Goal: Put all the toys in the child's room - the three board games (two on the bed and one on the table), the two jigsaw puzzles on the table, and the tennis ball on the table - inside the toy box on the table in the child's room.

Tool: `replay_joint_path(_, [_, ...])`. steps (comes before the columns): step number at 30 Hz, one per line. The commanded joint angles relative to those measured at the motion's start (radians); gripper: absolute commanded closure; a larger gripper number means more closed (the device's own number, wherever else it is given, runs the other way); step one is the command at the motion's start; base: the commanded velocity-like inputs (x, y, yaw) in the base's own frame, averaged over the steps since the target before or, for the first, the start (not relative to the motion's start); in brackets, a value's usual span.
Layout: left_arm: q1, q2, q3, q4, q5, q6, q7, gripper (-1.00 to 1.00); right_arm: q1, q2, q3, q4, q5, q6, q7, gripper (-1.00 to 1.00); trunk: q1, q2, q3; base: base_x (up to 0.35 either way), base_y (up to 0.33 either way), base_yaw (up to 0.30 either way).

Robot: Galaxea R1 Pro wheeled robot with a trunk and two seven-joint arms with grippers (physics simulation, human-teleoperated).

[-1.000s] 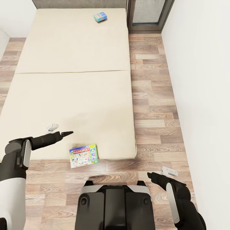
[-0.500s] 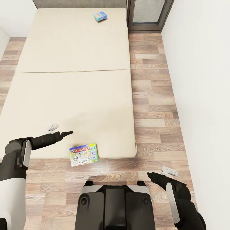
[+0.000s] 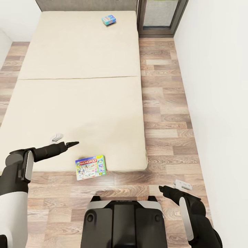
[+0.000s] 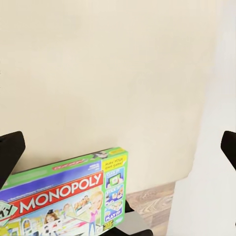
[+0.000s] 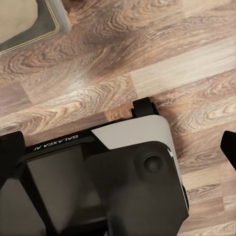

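**Fingers spread and empty, both arms; two games on the bed**

Fingers of your right gripper (image 3: pixel 164 188): spread wide apart in the right wrist view, holding nothing, hovering over the wood floor (image 3: pixel 165 137) beside the robot base (image 3: pixel 124 220).

Fingers of your left gripper (image 3: pixel 73 143): dark tips far apart at the edges of the left wrist view, nothing between them. It hangs above the near part of the bed (image 3: pixel 79 96), just short of the first game.

Item 1, Monopoly board game (image 3: pixel 90 167): green-edged flat box, lying face up at the near edge of the mattress, partly overhanging toward the floor. Closest to the left gripper.

Item 2, blue board game (image 3: pixel 109 20): small bright box near the headboard, well apart from both arms at the far end of the bed.

Handling note for the step in hand, judged from this layout: take the Monopoly box first with your left arm. Bring the fingers down square across a short side or the overhanging edge, so one finger can pass beneath the thin box. Close firmly near its middle; a corner grip would likely let it swing or slide off the mattress.
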Motion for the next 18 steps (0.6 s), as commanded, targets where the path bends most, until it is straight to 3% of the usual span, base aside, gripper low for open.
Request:
replay_joint_path(1, [-0.001, 0.000, 0.001, 0.000, 0.000, 0.007, -0.003, -1.00, 0.000, 0.001, -0.002, -0.001, -0.006, 0.004, -0.003, -1.00, 0.001, -0.002, 0.000, 0.000, 0.000, 0.056])
replay_joint_path(18, [-0.001, 0.000, 0.000, -0.001, 0.000, 0.006, -0.002, -1.00, 0.001, 0.002, -0.002, -0.001, -0.006, 0.004, -0.005, -1.00, 0.001, -0.002, 0.027, 0.000, 0.000, 0.067])
